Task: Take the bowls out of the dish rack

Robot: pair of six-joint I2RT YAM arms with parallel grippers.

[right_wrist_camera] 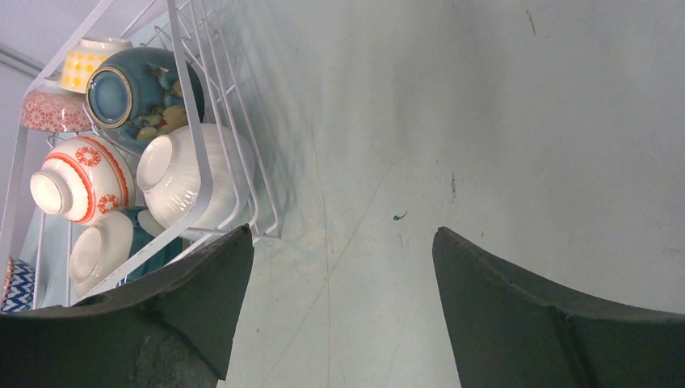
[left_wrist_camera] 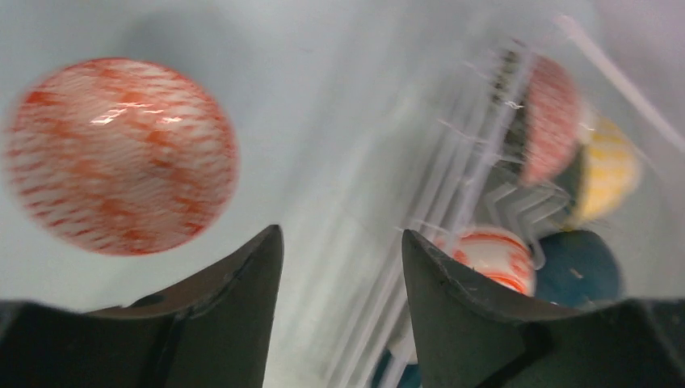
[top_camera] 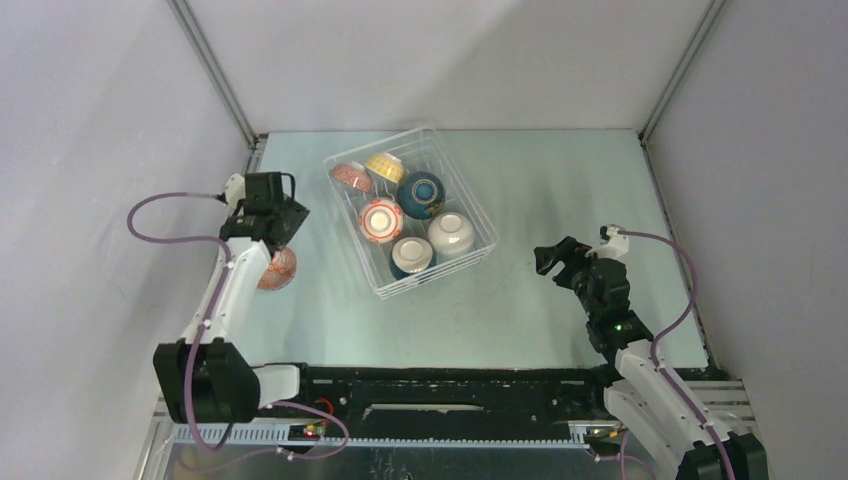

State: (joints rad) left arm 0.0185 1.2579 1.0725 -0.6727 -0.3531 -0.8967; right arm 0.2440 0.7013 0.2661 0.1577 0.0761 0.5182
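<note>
The white wire dish rack (top_camera: 464, 185) stands mid-table with several bowls in it: red-patterned (top_camera: 351, 177), yellow (top_camera: 385, 165), dark teal (top_camera: 421, 194), red-and-white (top_camera: 381, 220), plain white (top_camera: 451, 234) and a teal-and-white one (top_camera: 411, 256). Another red-patterned bowl (left_wrist_camera: 121, 153) lies open side up on the table left of the rack, partly under my left arm (top_camera: 278, 268). My left gripper (left_wrist_camera: 339, 242) is open and empty, just beside that bowl and apart from it. Right of the rack, my right gripper (right_wrist_camera: 343, 242) hangs open over bare table, holding nothing.
Grey walls close in the table on the left, back and right. In the right wrist view the rack's corner (right_wrist_camera: 187, 89) is at the upper left, and a sliver of a blue-white zigzag bowl (right_wrist_camera: 16, 283) shows at the left edge.
</note>
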